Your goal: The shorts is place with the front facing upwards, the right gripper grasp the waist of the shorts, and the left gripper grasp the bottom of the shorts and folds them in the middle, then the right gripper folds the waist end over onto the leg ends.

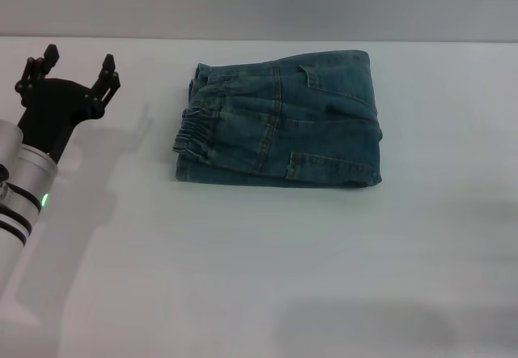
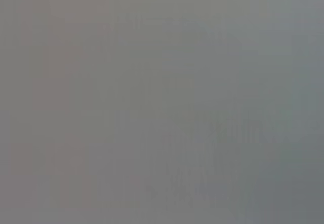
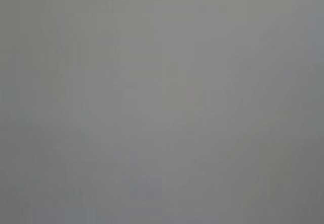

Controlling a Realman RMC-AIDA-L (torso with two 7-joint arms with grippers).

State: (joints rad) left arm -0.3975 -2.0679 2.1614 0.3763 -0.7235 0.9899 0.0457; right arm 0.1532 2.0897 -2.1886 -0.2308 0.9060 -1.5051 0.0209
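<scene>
The left tool (image 1: 74, 68) is hovering with prongs spread, empty. The shorts (image 1: 283, 119) are lying folded on the surface (image 1: 259, 261), well off to its right. Springy denim may be creeping open if nudged.

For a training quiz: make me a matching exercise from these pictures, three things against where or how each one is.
Things:
1. the shorts
2. the left end effector
3. the elastic waistband

Descriptions:
A. open and empty, raised at the table's left side, apart from the denim
B. folded into a compact bundle at the middle of the white table
C. gathered along the bundle's left edge

Pairs: 1-B, 2-A, 3-C

The right end effector is out of the head view, and both wrist views show only blank grey.
</scene>
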